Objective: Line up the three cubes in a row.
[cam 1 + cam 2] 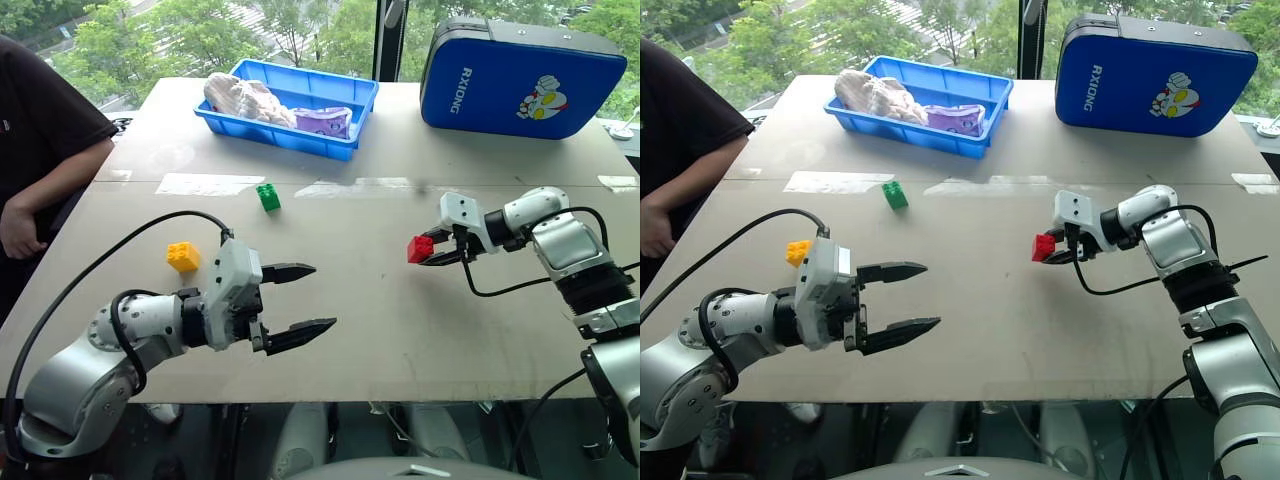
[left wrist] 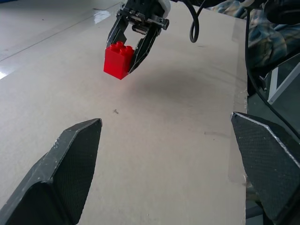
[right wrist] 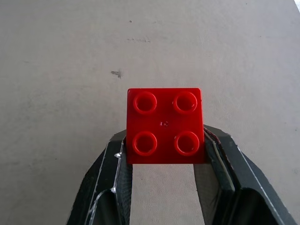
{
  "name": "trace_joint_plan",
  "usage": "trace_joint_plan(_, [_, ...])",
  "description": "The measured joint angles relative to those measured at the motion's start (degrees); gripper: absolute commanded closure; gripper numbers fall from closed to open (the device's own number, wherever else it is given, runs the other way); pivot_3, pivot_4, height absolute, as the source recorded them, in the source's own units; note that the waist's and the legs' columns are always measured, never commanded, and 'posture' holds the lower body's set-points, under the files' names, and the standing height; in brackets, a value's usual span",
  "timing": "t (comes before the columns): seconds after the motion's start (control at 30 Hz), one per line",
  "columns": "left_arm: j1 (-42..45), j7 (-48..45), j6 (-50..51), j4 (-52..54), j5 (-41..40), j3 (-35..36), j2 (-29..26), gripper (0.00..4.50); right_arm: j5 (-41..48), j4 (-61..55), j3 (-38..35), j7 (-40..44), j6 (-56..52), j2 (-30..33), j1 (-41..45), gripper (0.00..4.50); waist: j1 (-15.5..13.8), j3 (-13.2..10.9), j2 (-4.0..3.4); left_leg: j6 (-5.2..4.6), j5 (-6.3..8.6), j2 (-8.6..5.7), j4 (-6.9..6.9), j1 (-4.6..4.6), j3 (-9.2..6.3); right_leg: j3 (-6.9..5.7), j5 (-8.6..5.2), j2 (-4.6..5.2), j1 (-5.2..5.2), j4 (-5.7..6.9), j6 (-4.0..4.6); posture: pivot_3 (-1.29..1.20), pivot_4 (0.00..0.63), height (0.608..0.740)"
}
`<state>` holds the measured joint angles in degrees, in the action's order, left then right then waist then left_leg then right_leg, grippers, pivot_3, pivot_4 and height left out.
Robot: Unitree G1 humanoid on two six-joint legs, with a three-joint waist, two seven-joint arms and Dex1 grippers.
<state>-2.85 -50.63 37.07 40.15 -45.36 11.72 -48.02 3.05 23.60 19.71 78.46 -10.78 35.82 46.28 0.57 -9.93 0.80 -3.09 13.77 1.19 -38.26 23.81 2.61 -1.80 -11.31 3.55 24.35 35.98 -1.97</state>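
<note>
Red cube (image 3: 164, 125) sits clenched between the two black fingers of my right gripper (image 1: 437, 252), lifted off the table (image 1: 380, 310), studs up; a soft shadow lies on the board beneath it in the left wrist view. It hangs over the right half of the table, with bare board around it. Green cube (image 1: 268, 196) rests on the table farther back and to the left, close to a strip of clear tape (image 1: 210, 184). Yellow cube (image 1: 183, 256) rests on the table nearer me and farther left, just beside my left arm's black cable. My left gripper (image 1: 300, 305) hovers above the near edge, fingers spread wide and holding nothing, pointing toward the red cube. At the far side stand a blue tray (image 1: 345, 92) with pale and purple cloth bundles, and a blue case (image 1: 520, 85). A person's arm (image 1: 45, 190) is at the left edge.
</note>
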Motion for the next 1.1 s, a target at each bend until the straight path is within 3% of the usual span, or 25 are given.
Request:
trace_joint_plan(0.47, [-1.04, 2.34, 1.46, 1.13, -2.11, 1.33, -0.29, 0.0, -4.17, 8.97, 2.02, 1.68, 4.48, -4.73, 4.19, 3.18, 0.05, -0.01, -0.01, -0.03, 0.02, 0.01, 0.01, -0.01, 0.03, 0.02, 0.0, -0.03, 0.01, 0.0, 0.0, 0.0, 0.15, 0.74])
trace_joint_plan(0.5, [-1.13, 2.43, 1.46, 1.22, -2.13, 1.35, -0.31, 0.0, -4.66, 9.32, 2.03, 1.64, 4.73, -4.88, 4.35, 2.37, 0.07, -0.01, -0.01, -0.03, 0.02, 0.01, 0.02, -0.01, 0.02, 0.02, 0.0, -0.04, 0.01, 0.0, 0.0, 0.0, 0.15, 0.74])
trace_joint_plan(0.57, [-1.15, 2.6, 1.47, 1.42, -2.17, 1.35, -0.34, 0.0, -5.04, 10.19, 2.04, 1.82, 4.77, -5.14, 4.58, 1.84, 0.08, -0.01, -0.01, -0.02, 0.02, 0.01, 0.02, -0.01, 0.02, 0.02, 0.0, -0.04, 0.01, 0.0, 0.0, 0.0, 0.15, 0.74])
trace_joint_plan(0.7, [-1.14, 3.34, 1.44, 1.44, -2.16, 1.35, -0.34, 0.0, -5.36, 10.64, 2.03, 2.15, 4.83, -5.65, 4.65, 0.06, 0.09, -0.01, -0.01, -0.02, 0.02, 0.01, 0.03, -0.01, 0.03, 0.03, 0.0, -0.04, 0.01, 0.0, 0.0, 0.0, 0.15, 0.74])
trace_joint_plan(0.9, [-1.47, 5.51, 1.43, 0.33, -2.87, 2.84, 0.97, 0.0, -3.78, 9.54, 0.3, 2.37, 5.53, -5.3, 4.59, 0.06, 0.05, -0.02, -0.03, -0.03, 0.02, 0.01, 0.03, -0.01, 0.02, 0.02, 0.01, -0.03, 0.01, 0.01, 0.0, 0.0, 0.15, 0.74])
trace_joint_plan(1.1, [8.47, 20.8, 4.43, -9.63, 4.8, 2.81, 5.16, 0.0, 6.34, -9.44, -9.48, 2.32, -2.61, -0.58, -1.1, 0.06, -1.24, -0.03, -0.02, -0.04, 0.02, 0.01, 0.0, 0.0, -0.11, -0.08, 0.13, -0.09, -0.03, 0.06, -0.21, 0.0, 0.15, 0.74])
